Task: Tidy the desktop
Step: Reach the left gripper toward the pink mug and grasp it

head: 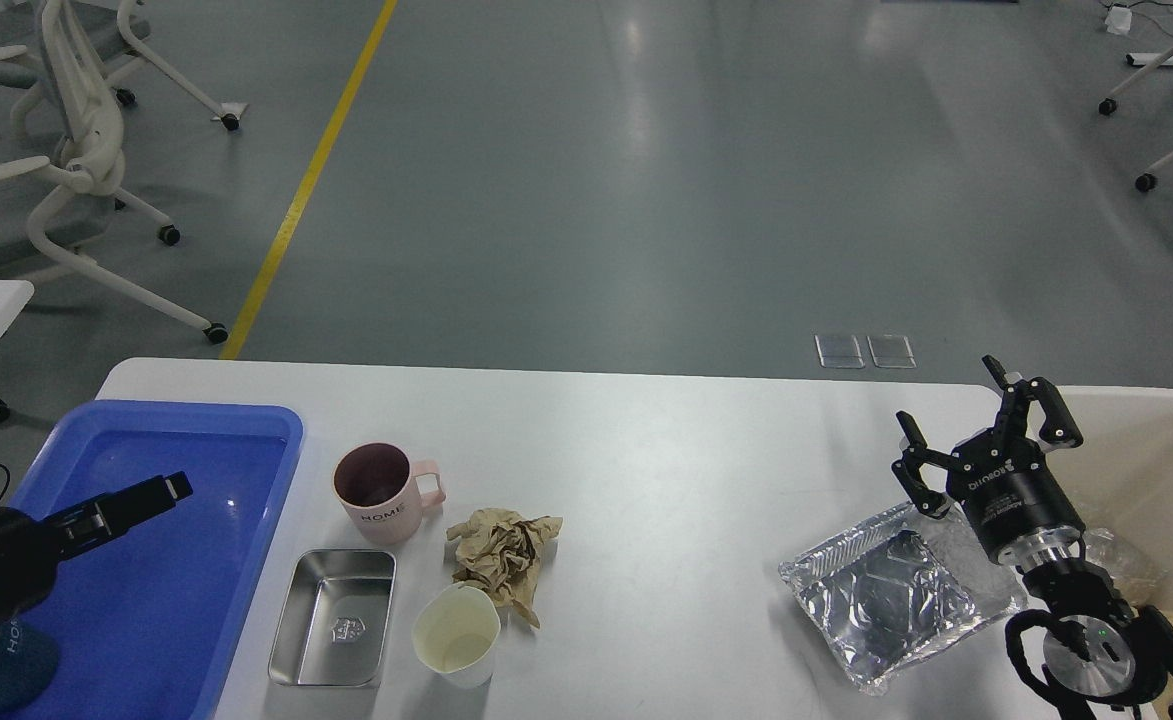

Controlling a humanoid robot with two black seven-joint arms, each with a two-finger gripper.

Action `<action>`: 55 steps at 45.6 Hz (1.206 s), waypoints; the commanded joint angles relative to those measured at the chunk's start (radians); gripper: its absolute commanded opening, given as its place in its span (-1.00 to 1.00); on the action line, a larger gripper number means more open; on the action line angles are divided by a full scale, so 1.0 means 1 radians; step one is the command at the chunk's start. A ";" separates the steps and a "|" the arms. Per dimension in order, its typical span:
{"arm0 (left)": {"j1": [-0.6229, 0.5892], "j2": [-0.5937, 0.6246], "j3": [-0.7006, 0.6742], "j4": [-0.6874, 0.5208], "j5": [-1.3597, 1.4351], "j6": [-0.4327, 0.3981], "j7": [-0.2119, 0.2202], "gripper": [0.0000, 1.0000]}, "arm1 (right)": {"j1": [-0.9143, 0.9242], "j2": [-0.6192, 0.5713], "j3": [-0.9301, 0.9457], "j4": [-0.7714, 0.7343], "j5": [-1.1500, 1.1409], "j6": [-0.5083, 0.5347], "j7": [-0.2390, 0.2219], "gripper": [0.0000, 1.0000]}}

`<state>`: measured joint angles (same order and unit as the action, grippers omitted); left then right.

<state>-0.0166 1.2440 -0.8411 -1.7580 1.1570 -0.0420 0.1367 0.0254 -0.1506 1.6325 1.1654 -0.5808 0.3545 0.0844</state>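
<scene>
The white desktop (666, 440) fills the lower half of the head view. On it stand a pink mug (381, 493), a small steel tray (334, 618), a crumpled brown paper (502, 555), a white paper cup (457, 634) and a foil tray (886, 598). My left gripper (168, 489) hovers over the blue tray (276, 440) at the left; its fingers look closed together with nothing in them. My right gripper (986, 420) is open and empty, raised above the far right of the desktop, just beyond the foil tray.
A cream-white bin (1161, 470) stands at the right edge of the desktop with clear plastic inside. Office chairs (56, 170) stand on the grey floor at the far left, next to a yellow floor line (311, 180).
</scene>
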 commanded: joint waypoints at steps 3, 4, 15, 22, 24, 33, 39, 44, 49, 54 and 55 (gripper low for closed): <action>0.027 0.072 -0.001 -0.003 0.030 0.030 -0.008 0.94 | 0.001 -0.004 -0.002 -0.001 -0.001 -0.002 0.000 1.00; 0.027 0.077 -0.006 -0.003 0.030 0.030 -0.009 0.94 | 0.001 -0.004 -0.002 -0.001 -0.001 0.000 0.000 1.00; 0.024 0.108 -0.039 -0.001 0.030 0.031 -0.031 0.94 | -0.001 -0.003 -0.002 -0.003 -0.001 0.000 0.000 1.00; -0.014 0.081 -0.039 0.020 0.027 0.030 -0.028 0.94 | -0.002 -0.003 -0.003 -0.003 -0.001 0.000 0.000 1.00; -0.042 0.057 -0.033 0.047 0.023 0.019 -0.026 0.94 | -0.002 -0.003 -0.003 -0.003 -0.001 0.000 0.000 1.00; -0.242 -0.130 -0.012 0.204 0.038 -0.196 -0.006 0.94 | -0.007 -0.003 -0.003 -0.003 -0.001 0.000 0.000 1.00; -0.338 -0.227 0.066 0.264 0.043 -0.208 -0.005 0.94 | -0.009 -0.003 -0.003 -0.003 -0.001 0.000 0.000 1.00; -0.433 -0.280 0.197 0.295 0.059 -0.207 0.000 0.94 | -0.013 -0.001 -0.003 -0.003 -0.001 0.000 0.000 1.00; -0.502 -0.342 0.296 0.351 0.062 -0.203 0.021 0.93 | -0.022 -0.003 -0.003 -0.003 -0.001 0.000 0.000 1.00; -0.530 -0.399 0.338 0.413 0.064 -0.202 0.029 0.88 | -0.035 -0.004 0.000 -0.003 -0.001 0.001 0.002 1.00; -0.530 -0.409 0.341 0.425 0.064 -0.202 0.031 0.87 | -0.036 -0.004 0.000 -0.003 -0.001 0.001 0.003 1.00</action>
<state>-0.5215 0.8905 -0.5402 -1.3951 1.2202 -0.2465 0.1592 -0.0014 -0.1528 1.6298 1.1627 -0.5815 0.3545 0.0844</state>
